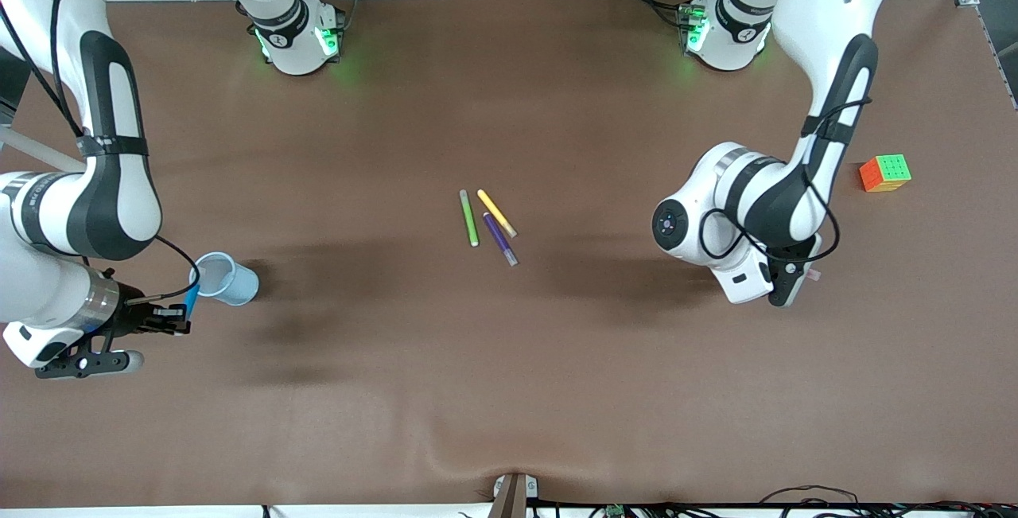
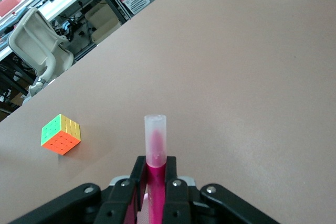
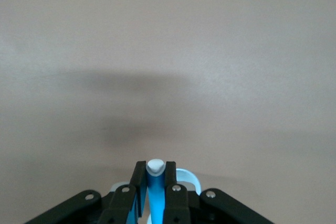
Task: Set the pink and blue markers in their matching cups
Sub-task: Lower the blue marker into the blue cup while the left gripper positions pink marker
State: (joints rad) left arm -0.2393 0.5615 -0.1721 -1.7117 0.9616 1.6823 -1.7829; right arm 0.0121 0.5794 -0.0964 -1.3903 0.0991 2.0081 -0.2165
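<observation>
A: Where are the markers?

B: The left gripper (image 2: 152, 192) clamps the pink marker (image 2: 156, 150) mid-barrel, cap poking out ahead. The right gripper (image 3: 153, 190) pinches the blue marker (image 3: 154, 184) beside the blue cup (image 1: 227, 278).

A: Handling?

B: Probably light, stiff and slick; the cup looks easy to tip.

i see wide bare brown table (image 1: 557, 391) along the edge nearest the front camera, open for a gripper to pass. at the middle, a green pen (image 1: 469, 218), a yellow pen (image 1: 497, 213) and a purple pen (image 1: 500, 239) lie close together, blocking a low sweep there. a light blue cup (image 1: 227, 278) stands toward the right arm's end, just beside that arm's wrist. a colour cube (image 1: 885, 173) sits near the left arm's end.
</observation>
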